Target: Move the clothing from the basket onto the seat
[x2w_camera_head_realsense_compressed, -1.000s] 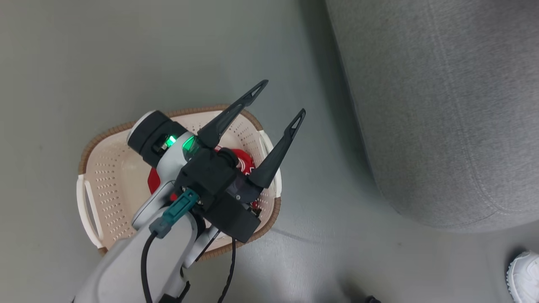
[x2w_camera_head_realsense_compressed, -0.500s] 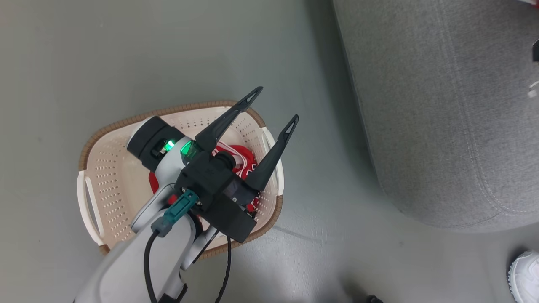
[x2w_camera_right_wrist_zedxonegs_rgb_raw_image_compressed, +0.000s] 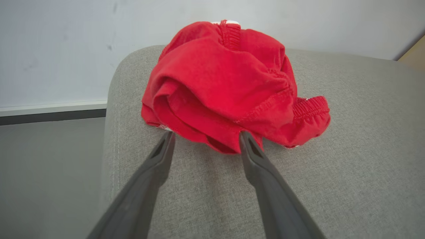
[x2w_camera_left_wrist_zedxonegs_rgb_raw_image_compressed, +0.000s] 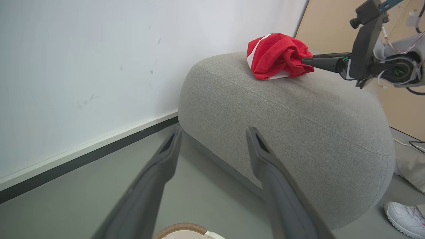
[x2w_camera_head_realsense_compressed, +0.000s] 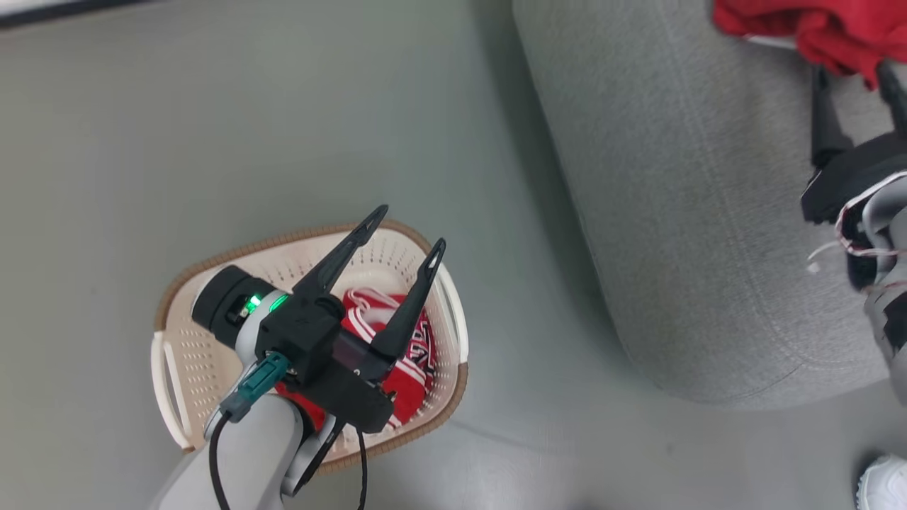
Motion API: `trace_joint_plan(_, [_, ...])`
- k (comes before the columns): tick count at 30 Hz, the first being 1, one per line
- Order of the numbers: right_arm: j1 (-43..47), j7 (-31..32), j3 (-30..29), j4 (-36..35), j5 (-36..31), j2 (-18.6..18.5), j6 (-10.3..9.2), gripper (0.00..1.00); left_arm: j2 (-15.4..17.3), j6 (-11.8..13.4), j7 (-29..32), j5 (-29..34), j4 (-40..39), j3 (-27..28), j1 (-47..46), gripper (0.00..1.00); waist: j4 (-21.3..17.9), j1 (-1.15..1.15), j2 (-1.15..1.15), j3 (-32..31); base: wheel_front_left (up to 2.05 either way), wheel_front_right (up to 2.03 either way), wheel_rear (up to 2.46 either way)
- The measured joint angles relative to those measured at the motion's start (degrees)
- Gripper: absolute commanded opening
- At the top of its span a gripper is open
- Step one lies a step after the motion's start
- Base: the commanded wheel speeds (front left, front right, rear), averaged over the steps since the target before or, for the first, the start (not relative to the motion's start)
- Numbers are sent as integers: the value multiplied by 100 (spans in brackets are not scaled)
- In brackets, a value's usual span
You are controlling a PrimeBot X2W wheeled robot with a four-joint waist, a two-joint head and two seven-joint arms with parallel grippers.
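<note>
Lying on seat, red garment just beyond released right fingers; left fingers released

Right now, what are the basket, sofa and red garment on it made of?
Basket: matte cream plastic, rows of holes; brown rim looks woven. Sofa: grey woven upholstery, visible weave and stitched seam. Red garment: probably soft knit; crumpled, stitched hems.

Sofa: showing coarse matt weave.
Red garment: looking soft, stitched cloth.
Basket: showing smooth perforated plastic (rim imitating wicker).
Floor: gleaming faintly.
</note>
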Motion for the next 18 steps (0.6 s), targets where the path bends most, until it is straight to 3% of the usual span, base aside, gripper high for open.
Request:
trace_joint_plan(12, [691,-7,19,-688,-11,408,41,100,-66,176,-148,-334,425,437,401,100,51,-1,-1,-879,0,0,0])
trace_joint_plan(18, [1279,-7,33,-1090,-53,691,41,100,4,432,-194,-563,698,899,904,100,193,-1,-1,-1457,0,0,0])
